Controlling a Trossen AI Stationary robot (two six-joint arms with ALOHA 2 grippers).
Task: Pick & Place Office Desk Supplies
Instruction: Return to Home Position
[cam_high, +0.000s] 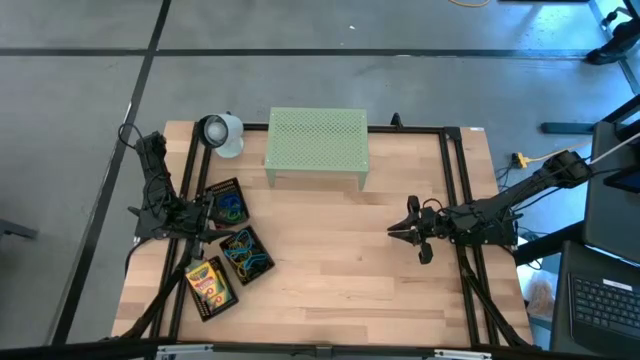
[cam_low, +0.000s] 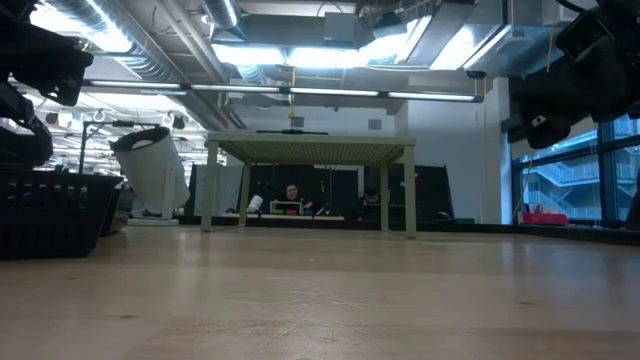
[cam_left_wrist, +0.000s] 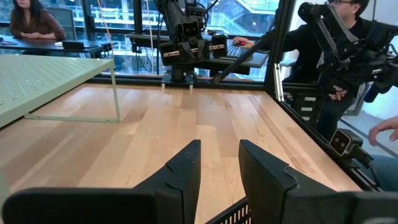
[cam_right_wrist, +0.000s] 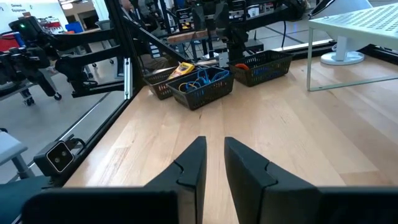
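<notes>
Three black mesh trays sit at the table's left. One holds blue and green rubber bands (cam_high: 230, 208), one blue and yellow bands (cam_high: 244, 255), and the nearest the yellow-green crayon boxes (cam_high: 208, 286). The right wrist view shows the blue bands (cam_right_wrist: 202, 79) and a crayon box (cam_right_wrist: 185, 68) in their trays. My left gripper (cam_high: 207, 226) (cam_left_wrist: 219, 163) hovers open between the trays, over a tray's rim (cam_left_wrist: 231, 214), holding nothing. My right gripper (cam_high: 391, 231) (cam_right_wrist: 215, 155) hangs over bare wood right of centre, pointing toward the trays, fingers a narrow gap apart. No binder clips show.
The pale-green perforated stand (cam_high: 317, 147) stands at the far edge, with a white lamp-like object (cam_high: 221, 134) to its left. Black frame rails (cam_high: 452, 180) run along the table's sides. Bare wood (cam_high: 330, 260) lies between the arms. People (cam_left_wrist: 348, 56) sit beyond the table's right edge.
</notes>
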